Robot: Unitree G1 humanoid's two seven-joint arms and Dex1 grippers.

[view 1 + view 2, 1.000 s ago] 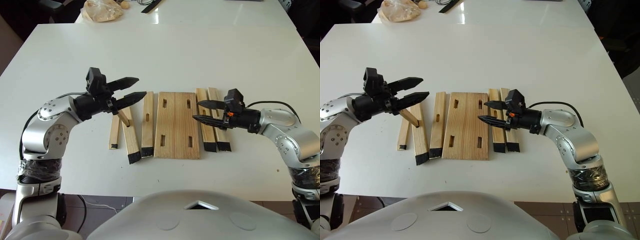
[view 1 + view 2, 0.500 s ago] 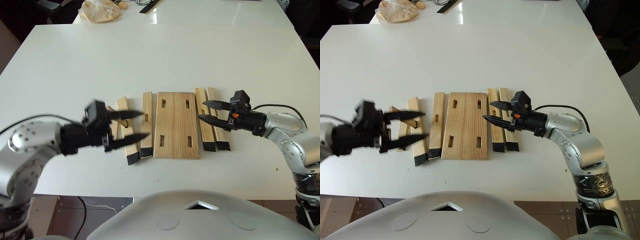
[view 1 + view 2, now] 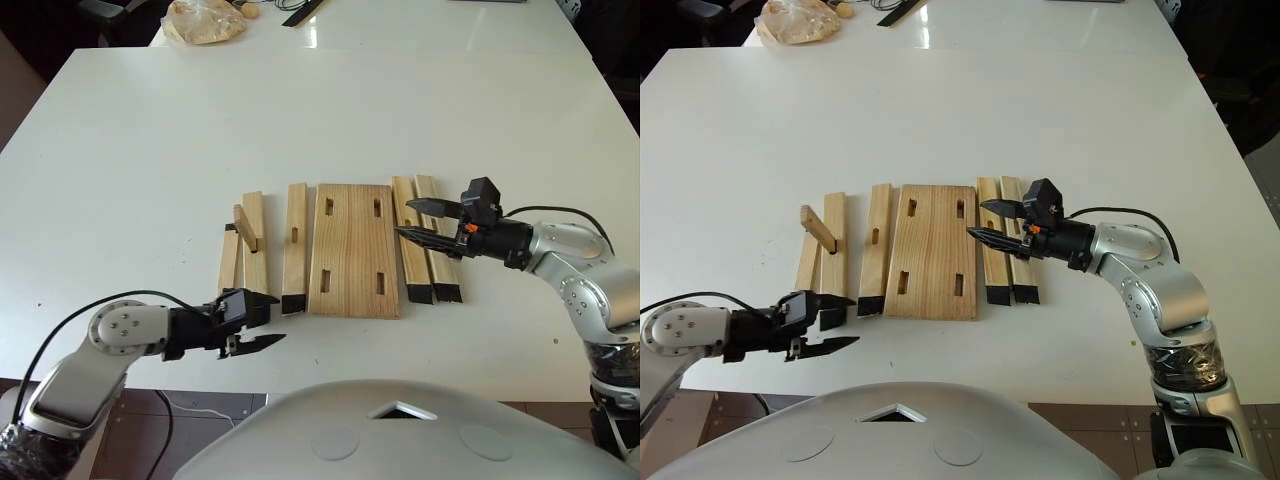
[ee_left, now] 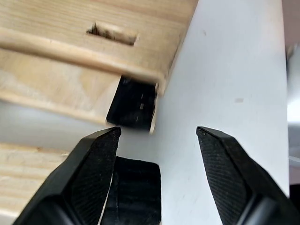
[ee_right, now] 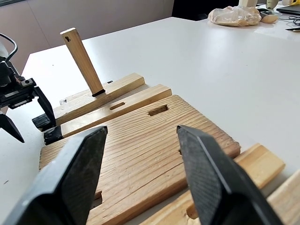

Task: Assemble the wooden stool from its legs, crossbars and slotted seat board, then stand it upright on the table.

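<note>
Beyond the seat board (image 3: pixel 352 250) and the legs (image 3: pixel 425 240) I saw wide bare table (image 3: pixel 330 110) — free passage there. Only one thing rose up: the crossbar (image 3: pixel 245 228), standing tilted on a left-side leg (image 3: pixel 262 280). Before the black leg ends the table strip was narrow.

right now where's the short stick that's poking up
In the left eye view, the short stick stands tilted on a leg on the robot's left of the seat board.

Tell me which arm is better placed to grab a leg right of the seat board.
Right. The right pincer, open, hovers over those legs beside the seat board; the left pincer sits across the board near the front of the table.
</note>
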